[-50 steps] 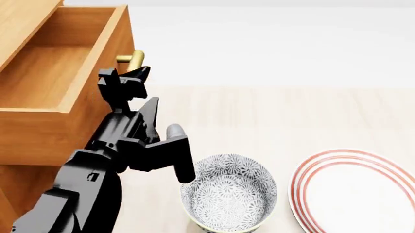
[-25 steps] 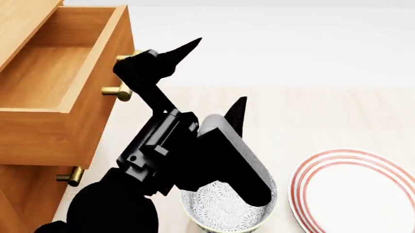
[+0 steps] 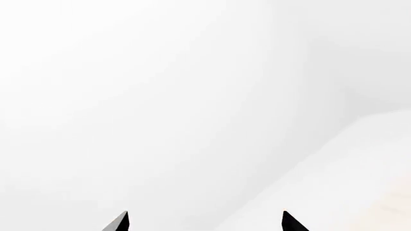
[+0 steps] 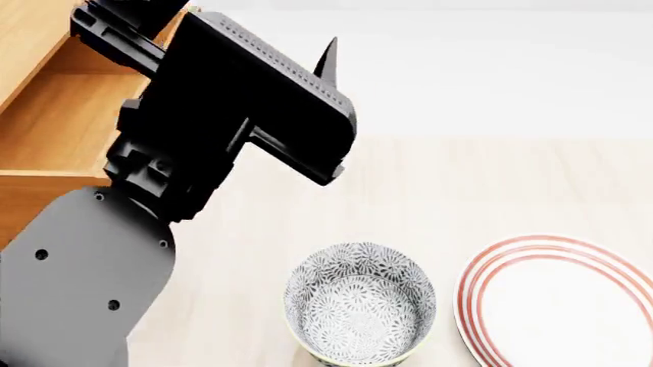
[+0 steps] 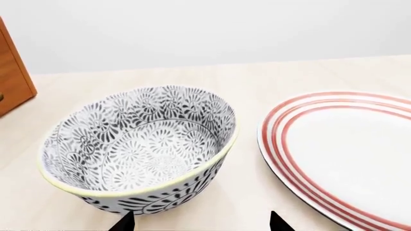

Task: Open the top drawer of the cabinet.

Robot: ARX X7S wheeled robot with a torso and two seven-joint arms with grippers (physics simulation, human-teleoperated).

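At far left the top drawer [image 4: 61, 115] stands pulled out of the cabinet [image 4: 26, 206], so your left gripper [image 3: 204, 222], fingers spread and empty, is raised clear, while your right gripper [image 5: 198, 222] hovers spread by the bowl [image 4: 359, 310].

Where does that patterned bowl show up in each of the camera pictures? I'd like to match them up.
Head view: the patterned bowl sits at the bottom centre, on the pale floor just left of the red-ringed plate.
Right wrist view: the bowl fills the left half, with the plate beside it.
Left wrist view: not in it; only white background and two dark fingertips.
Shared landmark: the red-ringed plate, next to the bowl in both views that show it.
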